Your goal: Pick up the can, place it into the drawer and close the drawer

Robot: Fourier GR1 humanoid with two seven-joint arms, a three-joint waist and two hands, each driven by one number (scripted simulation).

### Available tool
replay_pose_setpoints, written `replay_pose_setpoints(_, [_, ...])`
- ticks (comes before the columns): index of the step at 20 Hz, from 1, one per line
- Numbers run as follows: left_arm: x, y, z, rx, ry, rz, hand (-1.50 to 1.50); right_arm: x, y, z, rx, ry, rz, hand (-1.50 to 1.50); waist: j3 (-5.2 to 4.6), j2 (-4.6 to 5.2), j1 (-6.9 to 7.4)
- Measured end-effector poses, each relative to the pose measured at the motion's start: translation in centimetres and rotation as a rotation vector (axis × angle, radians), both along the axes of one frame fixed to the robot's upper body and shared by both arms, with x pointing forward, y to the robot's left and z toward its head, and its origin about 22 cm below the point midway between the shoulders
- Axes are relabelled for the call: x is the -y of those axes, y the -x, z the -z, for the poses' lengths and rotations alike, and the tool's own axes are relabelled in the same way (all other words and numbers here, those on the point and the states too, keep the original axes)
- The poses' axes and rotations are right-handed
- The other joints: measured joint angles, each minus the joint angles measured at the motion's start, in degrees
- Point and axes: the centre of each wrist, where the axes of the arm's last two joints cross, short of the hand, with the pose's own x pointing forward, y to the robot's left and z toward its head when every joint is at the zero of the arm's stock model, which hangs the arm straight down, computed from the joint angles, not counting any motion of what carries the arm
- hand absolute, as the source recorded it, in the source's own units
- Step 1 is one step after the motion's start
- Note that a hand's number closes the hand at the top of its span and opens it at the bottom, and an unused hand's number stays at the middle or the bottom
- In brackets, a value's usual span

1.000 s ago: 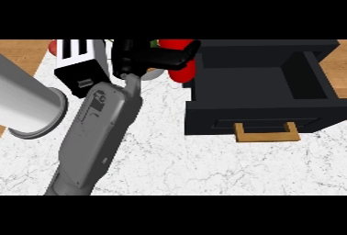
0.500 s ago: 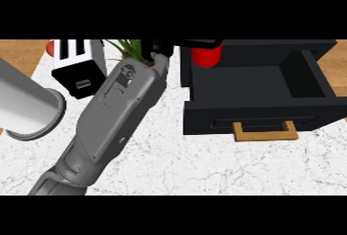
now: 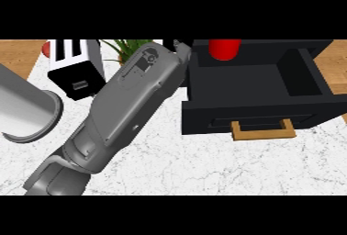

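The red can (image 3: pixel 224 48) is at the view's top edge, over the back part of the open black drawer (image 3: pixel 311 87). My left forearm runs from the lower left up to the drawer's left rear corner. Only a dark bit of my left hand (image 3: pixel 180 44) shows there, beside the can and merging with the black drawer wall. It holds the can from the left. The can's top is cut off by the view's edge. The drawer's inside is bare, and its wooden handle (image 3: pixel 263 130) faces me. My right hand does not show.
A black and white toaster (image 3: pixel 75 69) stands at the back left, with a green plant (image 3: pixel 127 47) beside it. A large grey cylinder (image 3: pixel 24 108) fills the left edge. White marble counter (image 3: pixel 224 165) lies in front of the drawer.
My left arm has swung right and farther back, carrying the can from beside the drawer's left wall to above its rear part. The plant and toaster now show more.
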Motion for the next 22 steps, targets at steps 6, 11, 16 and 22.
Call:
replay_pose_setpoints(6, [0.8, -0.5, 1.0, -0.014, -0.017, -0.003, 1.5, 0.3, -0.2, -0.6, 0.008, 0.007, -0.016, -1.5, 0.01, 0.15, -0.75])
replay_pose_setpoints(11, [1.5, -0.6, 1.4, -0.028, -0.042, -0.016, 1.5, 0.1, -0.2, -0.2, 0.008, 0.005, -0.017, -1.5, 0.03, 0.27, -1.18])
replay_pose_setpoints(16, [1.9, -0.6, 2.3, -0.055, -0.06, -0.029, 1.5, 0.0, -0.6, -1.1, 0.017, 0.006, -0.028, -1.5, 0.04, 0.43, -1.88])
replay_pose_setpoints(22, [2.1, -0.8, 3.2, -0.067, -0.112, -0.056, -1.5, -0.3, -1.0, -0.9, 0.018, 0.008, -0.029, -1.5, 0.05, 0.52, -2.1])
